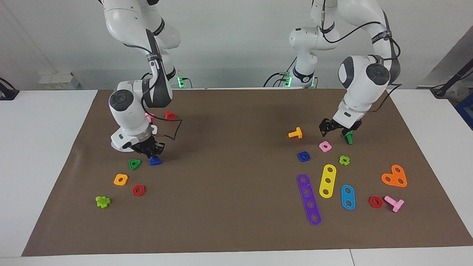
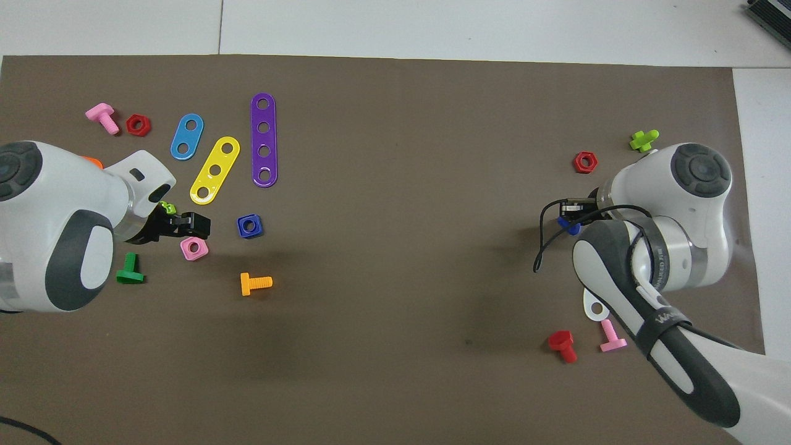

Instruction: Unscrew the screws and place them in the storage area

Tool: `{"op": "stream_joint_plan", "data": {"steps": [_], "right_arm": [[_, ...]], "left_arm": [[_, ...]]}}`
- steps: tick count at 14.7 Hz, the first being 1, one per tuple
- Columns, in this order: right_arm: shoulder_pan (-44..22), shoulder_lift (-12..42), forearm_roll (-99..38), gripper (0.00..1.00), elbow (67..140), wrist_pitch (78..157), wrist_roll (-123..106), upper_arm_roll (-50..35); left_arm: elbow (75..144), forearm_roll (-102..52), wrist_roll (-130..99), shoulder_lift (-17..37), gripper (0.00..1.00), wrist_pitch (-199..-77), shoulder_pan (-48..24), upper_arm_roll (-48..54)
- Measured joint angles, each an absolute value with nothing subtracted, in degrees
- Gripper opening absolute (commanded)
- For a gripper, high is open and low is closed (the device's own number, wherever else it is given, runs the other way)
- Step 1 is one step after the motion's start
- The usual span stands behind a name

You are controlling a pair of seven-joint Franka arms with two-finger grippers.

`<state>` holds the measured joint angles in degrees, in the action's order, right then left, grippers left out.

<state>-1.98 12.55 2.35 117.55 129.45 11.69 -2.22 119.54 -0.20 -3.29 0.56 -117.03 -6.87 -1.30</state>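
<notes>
The dark-blue bolt [image 1: 155, 161] with a triangular head is at the tip of my right gripper [image 1: 152, 153], low over the mat, beside the green triangular nut [image 1: 135, 164]. In the overhead view only a corner of the blue bolt [image 2: 567, 227] shows under the right gripper [image 2: 571, 215]. My left gripper [image 1: 335, 128] is open and empty, well above the mat at the left arm's end, between the green bolt [image 1: 348, 139] and the pink square nut [image 1: 325, 146]. It also shows in the overhead view [image 2: 184, 224].
Near the right gripper lie an orange square nut [image 1: 121, 179], a red hex nut [image 1: 138, 190], a lime bolt [image 1: 103, 201] and a red bolt [image 1: 169, 115]. At the left arm's end lie a blue square nut [image 1: 303, 156], an orange bolt [image 1: 295, 133], coloured strips [image 1: 309, 199] and an orange plate [image 1: 394, 176].
</notes>
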Motion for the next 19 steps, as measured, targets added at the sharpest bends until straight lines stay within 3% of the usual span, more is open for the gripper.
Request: {"op": "stream_joint_plan", "data": {"steps": [6,12,15,19], "right_arm": [[-2.0,9.7,2.3,0.98,113.7,125.6,11.7,-2.4],[-2.3,-0.5,2.3,0.99,111.3,118.8,11.7,-3.3],[-2.6,-2.6,2.3,0.99,105.1,110.8,11.7,-3.8],[-2.6,-0.8,2.3,0.99,94.2,100.6,11.7,-3.8]], "left_arm": [[119.5,-0.1,-1.7,-3.9,0.92,-114.5,-4.8,-1.3],[119.4,-0.1,-1.7,-10.0,0.93,-109.1,-4.8,-1.3],[119.3,-0.1,-1.7,-12.2,0.95,-108.0,-4.5,-1.4],[118.0,-0.1,-1.7,-13.5,0.98,-107.0,-3.1,-1.4]]}}
